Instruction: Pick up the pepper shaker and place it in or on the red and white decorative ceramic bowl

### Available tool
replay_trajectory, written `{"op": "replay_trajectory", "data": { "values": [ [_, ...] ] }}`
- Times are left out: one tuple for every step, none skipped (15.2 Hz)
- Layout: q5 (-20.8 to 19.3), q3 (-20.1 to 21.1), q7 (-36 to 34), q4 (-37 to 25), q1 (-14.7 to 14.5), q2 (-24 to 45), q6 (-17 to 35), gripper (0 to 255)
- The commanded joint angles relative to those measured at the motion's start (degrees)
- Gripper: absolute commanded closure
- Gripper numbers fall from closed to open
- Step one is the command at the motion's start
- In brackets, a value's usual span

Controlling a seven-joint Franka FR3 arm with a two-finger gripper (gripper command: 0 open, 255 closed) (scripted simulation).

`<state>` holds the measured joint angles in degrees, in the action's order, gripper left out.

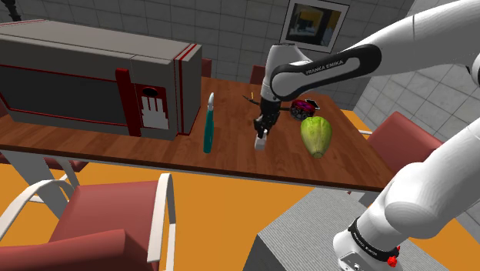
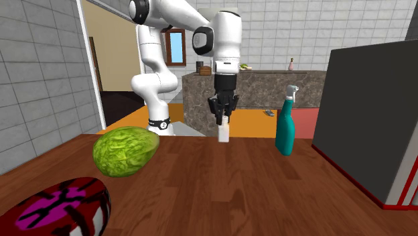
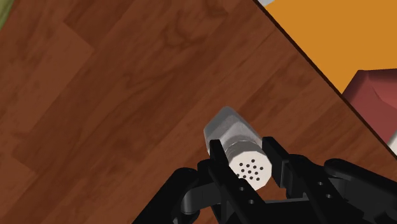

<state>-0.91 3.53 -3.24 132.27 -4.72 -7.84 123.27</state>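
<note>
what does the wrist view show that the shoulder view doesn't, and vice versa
Wrist view adds: the dark holes in the top of the pepper shaker, with the fingers of the hand clasping its sides. Shoulder view adds: the grey appliance, teal spray bottle, green cabbage, the dark red patterned bowl beyond it, and red chairs. Both: hand, shaker, wooden table.

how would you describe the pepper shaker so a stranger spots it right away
Look at the wooden table, between the teal spray bottle and the green leafy vegetable. The shaker is the small pale cylinder clasped in the black gripper, the one thing with holes in its top.
</note>
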Motion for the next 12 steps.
{"op": "replay_trajectory", "data": {
  "values": [
    [0.10,0.04,-0.02,-0.79,-0.06,-0.86,-1.67,255],
    [0.12,0.04,0.01,-1.25,-0.06,-1.20,-2.46,255],
    [0.15,0.03,0.04,-1.72,-0.06,-1.52,-3.25,255],
    [0.18,0.02,0.07,-2.20,-0.07,-1.82,-4.04,255],
    [0.20,0.01,0.11,-2.70,-0.07,-2.11,-4.83,255],
    [0.22,0.00,0.13,-3.20,-0.07,-2.39,-5.61,255],
    [0.24,-0.01,0.16,-3.72,-0.07,-2.66,-6.40,255],
    [0.26,-0.02,0.19,-4.25,-0.07,-2.92,-7.18,255],
    [0.28,-0.02,0.22,-4.79,-0.07,-3.16,-7.96,255],
    [0.30,-0.03,0.24,-5.35,-0.07,-3.38,-8.75,255],
    [0.32,-0.04,0.27,-5.91,-0.08,-3.60,-9.53,255],
    [0.33,-0.05,0.29,-6.49,-0.07,-3.80,-10.31,255]
  ]
}}
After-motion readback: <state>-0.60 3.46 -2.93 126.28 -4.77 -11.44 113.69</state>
